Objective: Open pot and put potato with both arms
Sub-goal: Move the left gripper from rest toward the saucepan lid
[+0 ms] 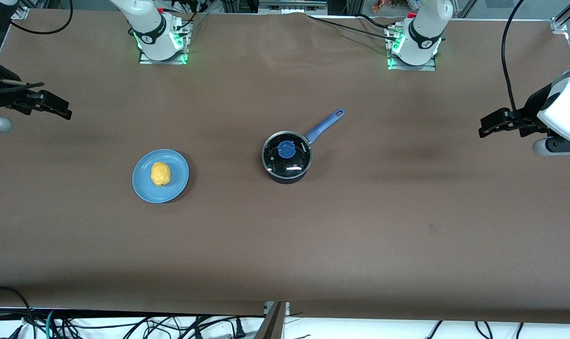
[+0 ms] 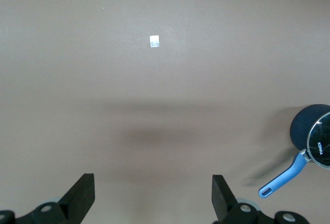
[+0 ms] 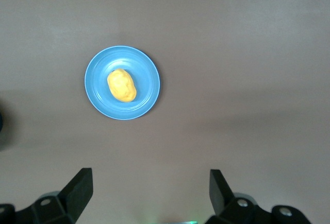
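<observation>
The black pot (image 1: 287, 158) stands mid-table with its glass lid (image 1: 287, 155) on and its blue knob (image 1: 286, 150) up; its blue handle (image 1: 325, 124) points toward the left arm's base. It also shows in the left wrist view (image 2: 312, 131). The yellow potato (image 1: 160, 173) lies on a blue plate (image 1: 143, 186) toward the right arm's end; both show in the right wrist view, potato (image 3: 121, 85) on plate (image 3: 98, 92). My left gripper (image 1: 489, 127) is open and empty, up in the air at its end of the table. My right gripper (image 1: 61, 109) is open and empty at the other end.
The brown table (image 1: 360, 226) carries only the pot and the plate. A small white mark (image 2: 154, 41) lies on the table in the left wrist view. Cables hang along the table's front edge.
</observation>
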Controlling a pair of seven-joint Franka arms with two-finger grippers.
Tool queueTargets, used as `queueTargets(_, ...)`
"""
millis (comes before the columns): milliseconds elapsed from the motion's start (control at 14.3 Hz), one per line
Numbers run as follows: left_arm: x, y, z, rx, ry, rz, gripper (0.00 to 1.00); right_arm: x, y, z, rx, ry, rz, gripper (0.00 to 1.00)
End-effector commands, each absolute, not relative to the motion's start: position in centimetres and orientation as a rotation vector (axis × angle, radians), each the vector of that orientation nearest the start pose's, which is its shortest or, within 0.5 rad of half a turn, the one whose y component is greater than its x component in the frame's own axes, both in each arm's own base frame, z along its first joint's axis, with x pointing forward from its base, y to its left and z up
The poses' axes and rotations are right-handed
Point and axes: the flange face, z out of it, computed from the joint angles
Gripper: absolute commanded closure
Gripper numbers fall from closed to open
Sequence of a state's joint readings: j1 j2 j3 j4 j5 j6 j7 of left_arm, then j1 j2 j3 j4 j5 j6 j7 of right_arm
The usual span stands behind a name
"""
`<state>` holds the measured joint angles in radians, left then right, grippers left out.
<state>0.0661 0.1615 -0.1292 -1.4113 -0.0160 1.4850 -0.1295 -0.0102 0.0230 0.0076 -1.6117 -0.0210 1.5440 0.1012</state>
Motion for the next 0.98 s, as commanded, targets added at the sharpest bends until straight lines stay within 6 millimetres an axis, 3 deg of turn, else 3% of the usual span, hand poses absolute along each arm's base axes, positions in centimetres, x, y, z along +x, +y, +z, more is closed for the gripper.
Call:
queueTargets(0,58.6,-2.8,60.3,-3.178,-0.086,0.153,0.0,55.1,-0.6,59.4,-3.144,0.15,0.164,0.0)
queueTargets(350,58.7,-5.0,59.9,-3.185,-0.05,0.158,0.0,55.0,-0.6,59.4,-3.143,0.15,0.176,0.0)
queueTargets(490,58.8,-8.3,58.4,-3.183,-0.053,0.202,0.0,54.9,-0.6,59.4,-3.143,0.15,0.176,0.0)
queueTargets(629,59.2,-12.9,57.2,-3.196,-0.043,0.173,0.0,54.9,-0.6,59.4,-3.143,0.15,0.178,0.0)
queueTargets(769,59.5,-17.7,55.1,-3.21,-0.126,0.148,0.0,54.8,-0.6,59.4,-3.143,0.15,0.19,0.0)
queueTargets(909,59.6,-22.8,51.6,-3.229,-0.122,0.132,0.0,54.8,-0.6,59.3,-3.141,0.152,0.198,0.0)
